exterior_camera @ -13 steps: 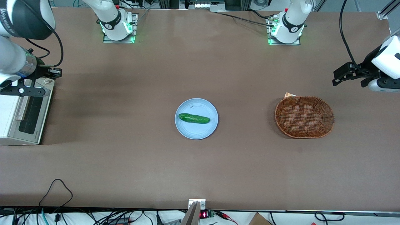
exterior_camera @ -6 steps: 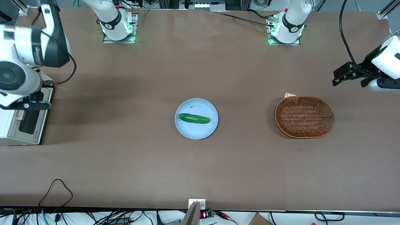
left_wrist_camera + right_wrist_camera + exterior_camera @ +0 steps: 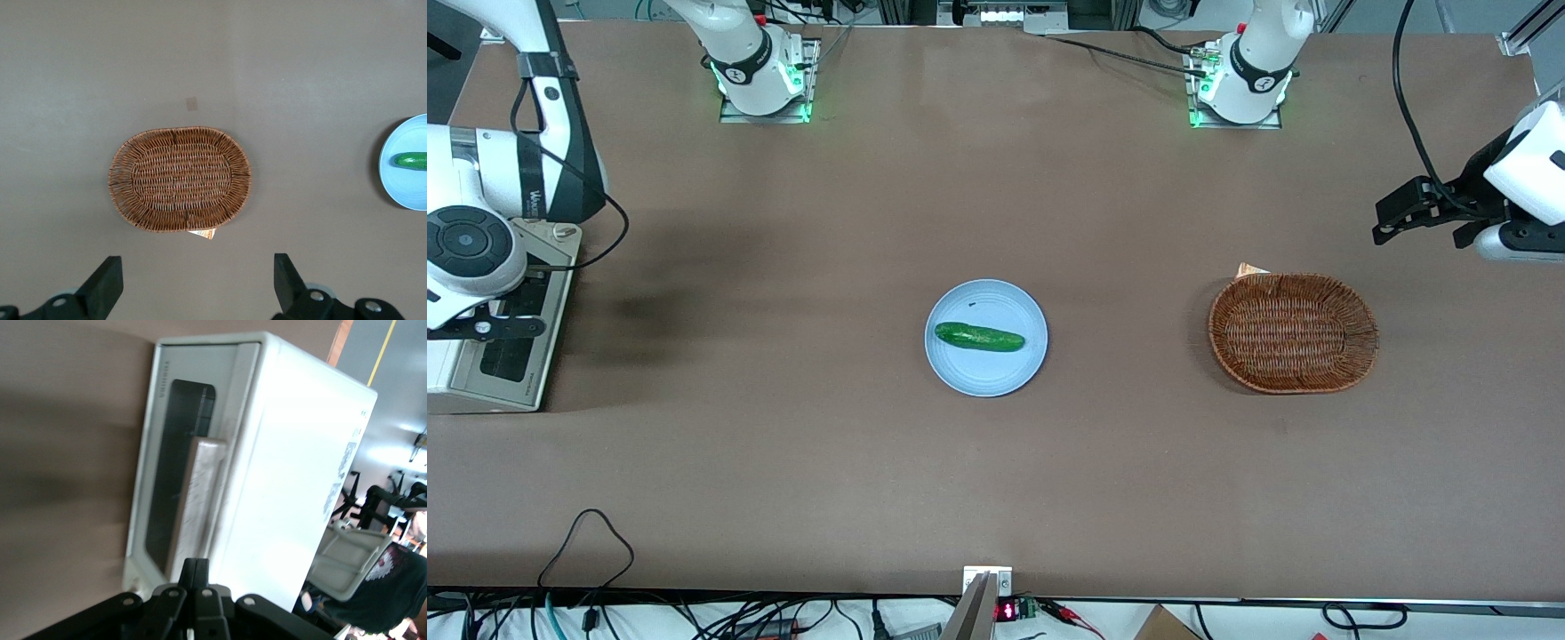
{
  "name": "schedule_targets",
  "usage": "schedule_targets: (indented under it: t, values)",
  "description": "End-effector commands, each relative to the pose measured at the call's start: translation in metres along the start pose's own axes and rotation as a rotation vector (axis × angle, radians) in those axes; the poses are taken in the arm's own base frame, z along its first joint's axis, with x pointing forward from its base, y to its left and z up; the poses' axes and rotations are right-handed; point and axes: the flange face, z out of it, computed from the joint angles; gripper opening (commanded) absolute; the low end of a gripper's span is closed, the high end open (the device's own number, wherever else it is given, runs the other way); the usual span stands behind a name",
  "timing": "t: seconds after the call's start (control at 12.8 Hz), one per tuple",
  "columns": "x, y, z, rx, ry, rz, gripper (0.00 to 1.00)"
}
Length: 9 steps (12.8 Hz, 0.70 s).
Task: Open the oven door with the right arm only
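Oven door (image 3: pixel 175 480) — just below gripper (image 3: pixel 195 577)

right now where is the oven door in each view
Front view: the oven door faces right at the working arm's end of the table, partly under the right arm and its gripper.
Right wrist view: the oven door with its bar handle sits just ahead of the gripper.
Left wrist view: not in it.
Shared landmark: the cream-white oven body.
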Motion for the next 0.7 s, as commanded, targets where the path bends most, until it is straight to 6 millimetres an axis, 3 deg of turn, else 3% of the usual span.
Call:
schedule_targets:
  t: [0.0, 0.39, 0.62]
  values:
    - [-0.006, -0.002, 0.016, -0.061, 0.046, 0.033, 0.02]
    - [-0.004, -0.027, 0.05, -0.24, 0.057, 0.118, 0.02]
    - [-0.003, -0.033, 0.045, -0.246, 0.058, 0.123, 0.02]
